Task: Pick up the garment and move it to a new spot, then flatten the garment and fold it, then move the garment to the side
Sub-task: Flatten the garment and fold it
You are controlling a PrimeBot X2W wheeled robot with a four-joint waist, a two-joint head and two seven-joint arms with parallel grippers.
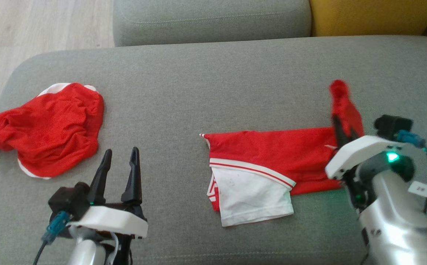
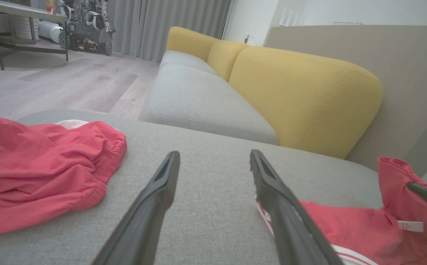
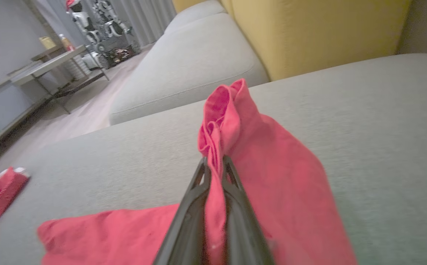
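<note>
Pinching a bunch of red cloth, the right gripper [image 3: 214, 162] has its fingers closed on the garment [image 1: 272, 156], with the fabric squeezed between them and rising past the tips in a gathered peak. The rest of the garment lies on the grey seat [image 1: 206, 84], right of its middle. It forms a red band running left to right, with a white, red-striped panel folded out toward the robot at its left end. The pinched part is the right end, lifted clear of the seat while the left end lies flat.

The left gripper [image 1: 119, 156] has its fingers spread apart with nothing between them. It is over bare seat between the garment and the red shorts [image 1: 48, 129]. Whether its tips touch the seat cannot be told.

In the head view the right gripper's tips are buried in cloth, the lifted peak is blurred, and the white wrist covers the garment's right end and part of its near edge. The shorts are crumpled, with white trim showing at the far and near rims, and their left end runs to that view's edge. In the left wrist view one finger covers the garment's nearest corner.

The seat rounds off at the left to the wooden floor [image 1: 33, 25], and the shorts lie close to that edge. A wide bare strip runs behind both pieces up to a second grey seat [image 1: 213, 18] and a yellow cushion [image 1: 371, 16]. Bare seat also separates the shorts from the garment.
</note>
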